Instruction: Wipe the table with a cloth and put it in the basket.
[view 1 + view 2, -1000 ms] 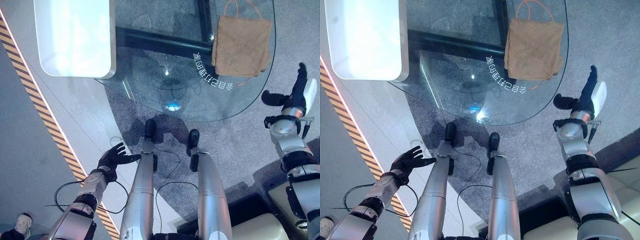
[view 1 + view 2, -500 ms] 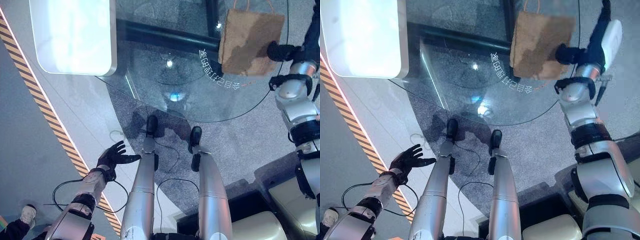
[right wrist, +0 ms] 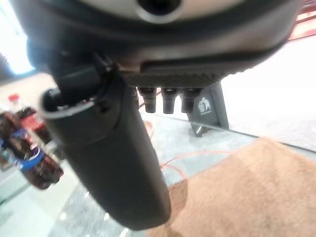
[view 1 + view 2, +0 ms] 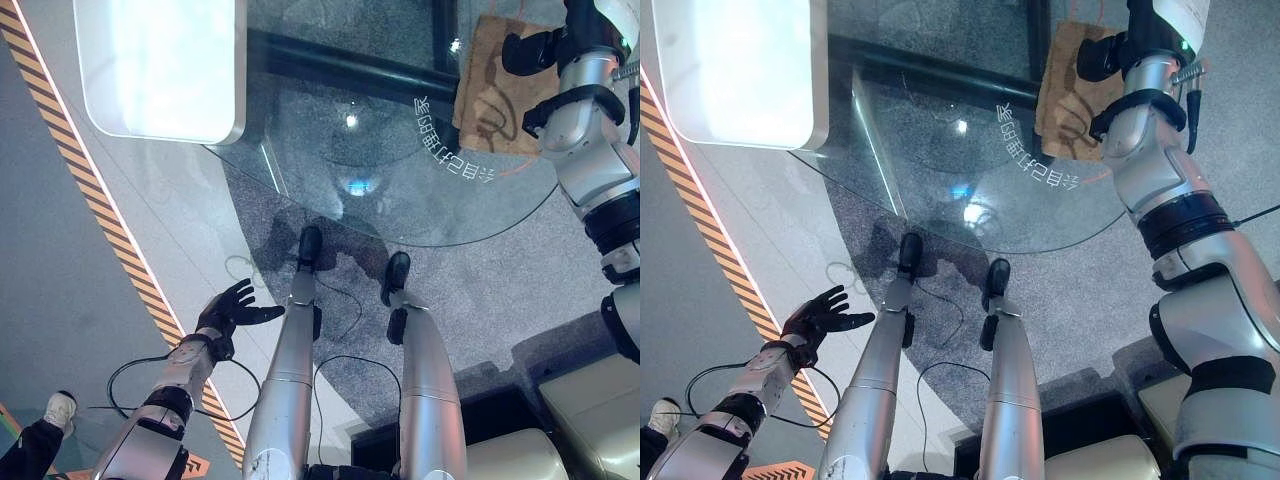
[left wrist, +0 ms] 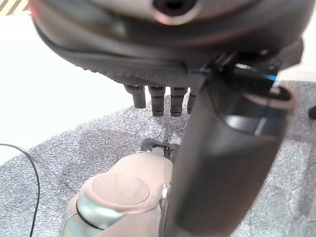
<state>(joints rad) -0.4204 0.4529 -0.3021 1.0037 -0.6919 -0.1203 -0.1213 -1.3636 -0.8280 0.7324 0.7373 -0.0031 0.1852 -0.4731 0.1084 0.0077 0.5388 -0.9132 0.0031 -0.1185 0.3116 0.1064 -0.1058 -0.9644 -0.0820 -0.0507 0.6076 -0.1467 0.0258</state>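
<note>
Right hand (image 3: 123, 148) is over the brown cloth (image 3: 256, 192), fingers straight and unclenched, gripping nothing, thumb reaching out above the fabric. The cloth lies flat at the far right of the round glass table (image 4: 330, 150). Left hand (image 4: 228, 308) hangs low by the floor, fingers spread, empty.

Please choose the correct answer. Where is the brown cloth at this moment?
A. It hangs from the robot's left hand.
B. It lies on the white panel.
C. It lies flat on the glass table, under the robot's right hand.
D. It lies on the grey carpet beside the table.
C. The brown cloth lies spread on the glass table, with the right hand above its edge, while the left hand hangs open and empty over the floor.
</note>
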